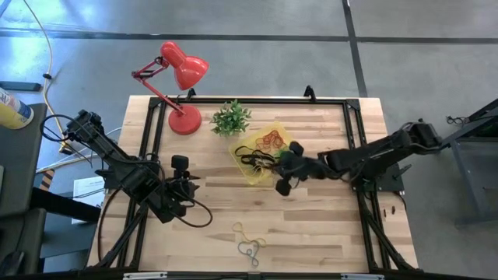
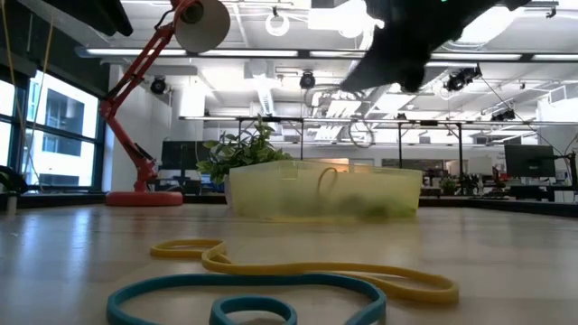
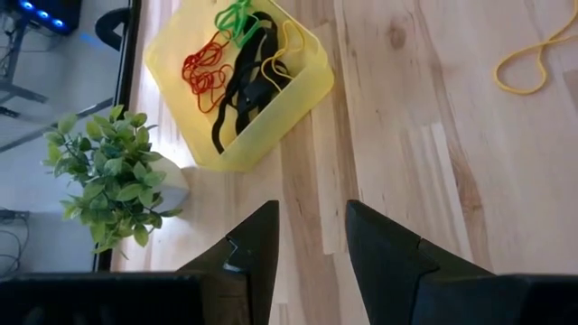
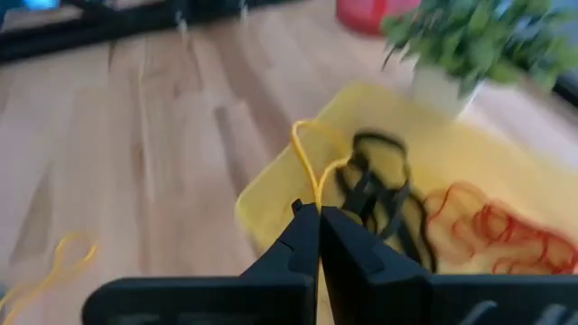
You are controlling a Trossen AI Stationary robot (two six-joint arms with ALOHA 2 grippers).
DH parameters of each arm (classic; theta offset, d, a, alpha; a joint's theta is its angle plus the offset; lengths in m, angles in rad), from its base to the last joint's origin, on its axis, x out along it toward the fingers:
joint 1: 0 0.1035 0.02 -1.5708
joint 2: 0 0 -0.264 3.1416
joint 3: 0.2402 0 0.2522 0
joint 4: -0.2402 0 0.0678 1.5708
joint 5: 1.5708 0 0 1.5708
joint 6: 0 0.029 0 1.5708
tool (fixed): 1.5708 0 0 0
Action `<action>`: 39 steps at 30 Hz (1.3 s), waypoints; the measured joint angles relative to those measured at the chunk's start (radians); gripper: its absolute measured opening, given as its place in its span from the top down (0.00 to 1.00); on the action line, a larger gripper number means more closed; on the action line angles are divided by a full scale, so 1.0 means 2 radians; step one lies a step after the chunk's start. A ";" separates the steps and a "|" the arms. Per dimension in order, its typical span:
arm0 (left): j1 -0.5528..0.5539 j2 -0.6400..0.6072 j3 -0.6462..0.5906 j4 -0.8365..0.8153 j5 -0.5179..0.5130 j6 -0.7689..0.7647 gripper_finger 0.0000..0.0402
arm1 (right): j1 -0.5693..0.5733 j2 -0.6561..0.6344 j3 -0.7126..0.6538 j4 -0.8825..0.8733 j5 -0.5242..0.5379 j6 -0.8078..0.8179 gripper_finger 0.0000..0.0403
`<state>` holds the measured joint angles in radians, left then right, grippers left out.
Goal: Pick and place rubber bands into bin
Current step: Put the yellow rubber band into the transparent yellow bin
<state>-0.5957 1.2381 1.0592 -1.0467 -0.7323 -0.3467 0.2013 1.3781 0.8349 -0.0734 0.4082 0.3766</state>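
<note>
Nearest the front edge of the tabletop [image 1: 311, 225] lie loose rubber bands [image 1: 247, 239]: a yellow loop and a paler one, tangled so that their number cannot be counted from above. In the low view the yellow band [image 2: 316, 266] overlaps a blue-green band [image 2: 244, 293], whose near part is cut off by the frame edge.

The left pincer [image 1: 184, 177] hangs over bare wood at the left, its fingers [image 3: 253, 244] narrowly apart and holding nothing.

Further back, the right pincer [image 1: 285, 169] sits at the near right edge of the bin [image 1: 243, 168], partly covering it from above. Its tips are pressed together on a thin yellow band [image 4: 312, 162], which rises from them and loops over the bin's rim.

The bin holds a black tangle [image 3: 239, 86], red loops [image 3: 206, 68] and a green one [image 3: 237, 16]; single bands in it cannot be separated.

Beyond stand a small green plant [image 1: 231, 117] and, left of it, a red lamp [image 1: 178, 78].
</note>
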 joint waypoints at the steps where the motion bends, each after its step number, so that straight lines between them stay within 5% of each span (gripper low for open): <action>1: 0.000 0.000 0.000 0.000 -0.001 -0.001 0.71 | -0.009 0.003 0.000 0.015 -0.002 -0.010 1.00; 12: 0.000 0.001 0.000 0.001 -0.010 -0.014 0.71 | -0.081 0.073 0.000 0.101 -0.043 -0.045 1.00; 29: 0.000 0.001 -0.005 0.000 -0.024 -0.015 0.71 | -0.074 0.175 0.001 0.163 -0.136 0.009 0.99; 39: 0.000 0.001 -0.033 0.019 -0.023 -0.037 0.71 | -0.074 0.175 0.001 0.163 -0.155 0.021 0.79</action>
<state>-0.5957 1.2392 0.9939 -1.0089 -0.7787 -0.4207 0.0532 1.7290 0.8368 0.2531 0.0982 0.4189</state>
